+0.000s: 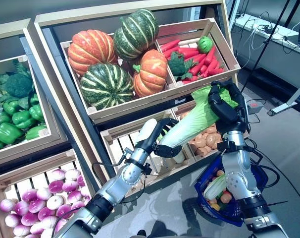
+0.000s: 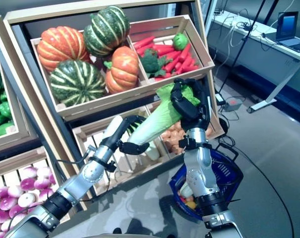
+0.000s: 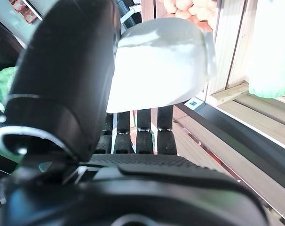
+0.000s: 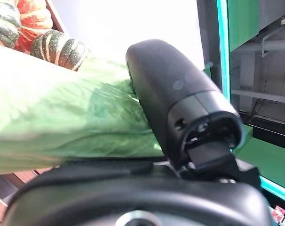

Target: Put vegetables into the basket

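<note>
Wooden crates [image 1: 93,111] of vegetables rise before us. We hold a long cabbage [image 1: 194,121] across both hands: left hand [image 1: 166,144] curls around its white base, right hand [image 1: 224,106] clamps its leafy top. That keeps it tilted above the blue basket [image 1: 256,181] hanging on our right forearm.

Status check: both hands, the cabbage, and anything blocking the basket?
Right hand shut on napa cabbage leaf end; left hand at its white stem end, grip unclear. Cabbage off the shelf, above crates. Blue basket below right arm, partly filled, path clear.

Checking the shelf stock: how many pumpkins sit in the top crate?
4: orange pumpkin rear left, green striped pumpkin rear right, green striped one front left, orange one front right. Others may be hidden.
</note>
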Robot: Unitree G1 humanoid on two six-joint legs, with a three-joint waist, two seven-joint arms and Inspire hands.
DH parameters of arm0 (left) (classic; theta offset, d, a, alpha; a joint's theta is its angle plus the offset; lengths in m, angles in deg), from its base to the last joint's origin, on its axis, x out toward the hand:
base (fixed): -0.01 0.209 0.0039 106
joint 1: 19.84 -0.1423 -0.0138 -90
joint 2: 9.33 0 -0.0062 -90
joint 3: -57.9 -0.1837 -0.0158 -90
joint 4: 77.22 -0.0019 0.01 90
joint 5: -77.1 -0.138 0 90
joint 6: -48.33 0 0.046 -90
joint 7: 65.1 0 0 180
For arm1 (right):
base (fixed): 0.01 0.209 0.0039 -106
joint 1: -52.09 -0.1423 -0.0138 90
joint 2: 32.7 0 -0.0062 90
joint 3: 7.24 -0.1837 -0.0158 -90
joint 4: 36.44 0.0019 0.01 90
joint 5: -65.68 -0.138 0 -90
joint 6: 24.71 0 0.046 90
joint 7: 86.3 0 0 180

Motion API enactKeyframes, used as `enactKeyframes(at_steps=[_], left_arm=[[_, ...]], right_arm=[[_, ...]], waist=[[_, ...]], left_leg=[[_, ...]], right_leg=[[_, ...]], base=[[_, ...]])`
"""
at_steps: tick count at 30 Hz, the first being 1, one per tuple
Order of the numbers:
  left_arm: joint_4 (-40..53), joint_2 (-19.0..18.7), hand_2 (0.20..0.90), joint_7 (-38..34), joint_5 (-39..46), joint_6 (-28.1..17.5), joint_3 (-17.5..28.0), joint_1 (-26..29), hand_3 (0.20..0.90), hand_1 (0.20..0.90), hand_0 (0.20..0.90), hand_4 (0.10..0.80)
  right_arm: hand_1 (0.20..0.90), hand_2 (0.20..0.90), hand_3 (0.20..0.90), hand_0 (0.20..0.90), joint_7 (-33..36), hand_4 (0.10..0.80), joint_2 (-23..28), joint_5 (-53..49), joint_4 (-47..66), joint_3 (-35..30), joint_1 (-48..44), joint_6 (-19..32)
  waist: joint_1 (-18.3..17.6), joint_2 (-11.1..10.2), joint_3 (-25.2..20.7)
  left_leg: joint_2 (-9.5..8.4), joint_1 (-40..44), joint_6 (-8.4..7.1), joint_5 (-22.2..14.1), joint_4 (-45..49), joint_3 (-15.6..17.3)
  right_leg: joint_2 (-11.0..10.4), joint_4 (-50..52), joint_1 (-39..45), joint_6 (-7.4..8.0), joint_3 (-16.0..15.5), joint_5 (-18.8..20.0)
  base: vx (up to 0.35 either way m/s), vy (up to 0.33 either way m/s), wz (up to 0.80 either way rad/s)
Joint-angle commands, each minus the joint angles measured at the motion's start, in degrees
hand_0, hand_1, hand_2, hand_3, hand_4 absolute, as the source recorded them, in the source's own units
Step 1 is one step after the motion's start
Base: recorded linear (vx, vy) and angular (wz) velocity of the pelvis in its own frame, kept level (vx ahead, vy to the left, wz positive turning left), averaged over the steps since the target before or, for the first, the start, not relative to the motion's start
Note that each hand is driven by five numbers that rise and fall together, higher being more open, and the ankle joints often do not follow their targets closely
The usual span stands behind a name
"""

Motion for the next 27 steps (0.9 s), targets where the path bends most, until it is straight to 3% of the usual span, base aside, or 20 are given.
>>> enactKeyframes(at_steps=[1,10,11,22,27], left_arm=[[-2.29,-1.7,0.3,1.79,-4.15,-0.12,-5.79,3.73,0.3,0.3,0.3,0.4],[-2.54,-1.72,0.3,1.5,-3.93,0.17,-5.83,3.71,0.3,0.3,0.3,0.4],[-2.6,-1.83,0.3,1.39,-4.01,-0.08,-5.79,3.56,0.3,0.3,0.3,0.4],[-3.51,-1.94,0.3,-0.12,-3.62,-0.02,-4.92,3.09,0.3,0.3,0.3,0.4],[-3.01,-1.84,0.3,-0.58,-3.37,0.5,-4.36,2.71,0.3,0.3,0.3,0.4]], right_arm=[[0.3,0.3,0.3,0.3,-8.65,0.4,-3.82,-0.64,8.78,-2.87,-13.08,9.54],[0.3,0.3,0.3,0.3,-7.56,0.4,-3.54,1.77,8.62,-2.89,-13.25,8.72],[0.9,0.9,0.9,0.9,-5.49,0.8,-3.13,4.23,8.25,-2.82,-13.38,8.1],[0.9,0.9,0.9,0.9,6.28,0.8,0.36,18.47,7.08,-2.65,-11.94,3.76],[0.9,0.9,0.9,0.9,10.46,0.8,0.43,19.3,4.88,-2.12,-10.07,3.04]], waist=[[-1.19,-1.93,-3.66],[-1.19,-1.93,-3.62],[-1.13,-1.96,-3.61],[-1.62,-2.03,-3.55],[-1.62,-2.01,-3.48]], left_leg=[[0.26,-0.58,-0.02,-1.51,0.08,-1.26],[0.29,-0.65,-0.06,-1.58,0.08,-1.25],[0.29,-0.63,-0.06,-1.57,0.08,-1.28],[0.35,-0.73,-0.09,-1.5,0.08,-0.85],[0.34,-0.78,-0.02,-1.4,0.08,-0.72]], right_leg=[[-3.09,1.09,0.91,-0.66,2.36,1.42],[-3.12,1.03,0.92,-0.68,2.33,1.32],[-3.13,1.02,0.97,-0.69,2.29,1.33],[-3.22,0.93,0.68,-0.47,2.59,1.63],[-3.29,0.95,0.62,-0.4,2.68,1.76]], base=[[0.0,0.0,0.0],[0.0,0.0,0.0],[0.0,0.0,0.0],[0.0,0.0,0.0],[0.0,0.0,0.0]])
